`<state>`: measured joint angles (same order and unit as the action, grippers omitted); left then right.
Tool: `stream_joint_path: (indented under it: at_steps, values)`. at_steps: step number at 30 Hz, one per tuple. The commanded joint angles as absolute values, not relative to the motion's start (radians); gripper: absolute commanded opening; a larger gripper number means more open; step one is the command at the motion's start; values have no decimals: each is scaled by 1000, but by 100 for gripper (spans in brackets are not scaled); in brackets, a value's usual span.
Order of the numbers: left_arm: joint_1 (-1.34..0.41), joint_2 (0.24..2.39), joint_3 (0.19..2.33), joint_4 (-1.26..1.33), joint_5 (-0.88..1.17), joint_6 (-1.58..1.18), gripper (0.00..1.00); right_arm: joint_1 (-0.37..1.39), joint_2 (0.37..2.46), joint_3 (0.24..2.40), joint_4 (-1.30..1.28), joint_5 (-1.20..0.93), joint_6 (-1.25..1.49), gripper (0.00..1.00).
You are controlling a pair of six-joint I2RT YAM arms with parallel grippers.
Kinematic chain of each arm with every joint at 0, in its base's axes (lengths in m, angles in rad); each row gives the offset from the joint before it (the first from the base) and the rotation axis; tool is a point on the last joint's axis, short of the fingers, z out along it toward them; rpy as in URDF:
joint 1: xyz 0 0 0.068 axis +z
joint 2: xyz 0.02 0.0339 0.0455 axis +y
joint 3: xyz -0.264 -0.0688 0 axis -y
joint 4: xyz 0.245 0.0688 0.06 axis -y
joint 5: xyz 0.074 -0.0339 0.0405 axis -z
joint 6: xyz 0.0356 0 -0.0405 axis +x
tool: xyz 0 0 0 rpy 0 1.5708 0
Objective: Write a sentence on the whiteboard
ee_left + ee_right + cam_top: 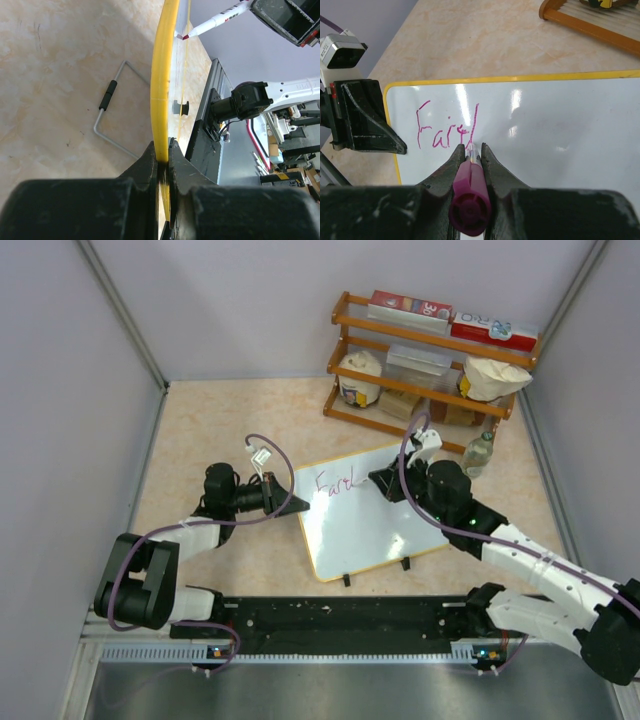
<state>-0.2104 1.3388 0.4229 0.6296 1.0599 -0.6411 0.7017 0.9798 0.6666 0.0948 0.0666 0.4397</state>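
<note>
The whiteboard (372, 528) stands tilted on black clip feet in the middle of the table. It also shows in the right wrist view (550, 130). Its yellow frame (160, 75) runs edge-on through the left wrist view. My left gripper (296, 507) (163, 155) is shut on the board's left edge. My right gripper (385, 483) (471, 149) is shut on a magenta-capped marker (468, 200), whose tip touches the board. The sentence (335, 483) (445, 131) reads "Fart" plus a tall stroke in pink-magenta. The marker (215, 22) also shows in the left wrist view.
A wooden rack (430, 360) with boxes, jars and bags stands at the back right. A small bottle (478, 453) stands just right of the board. A bent wire stand (112, 115) lies on the table behind the board. A black rail (340, 615) lines the near edge.
</note>
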Motion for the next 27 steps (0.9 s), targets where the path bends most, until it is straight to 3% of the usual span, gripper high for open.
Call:
stream_joint_path:
  at_steps: [1,27]
  values:
    - [-225,1327,437,644,1060,-549,0,690,968,644,49,69,430,0]
    - [-225,1327,439,644,1060,-549,0,690,999,704,130,140,443,0]
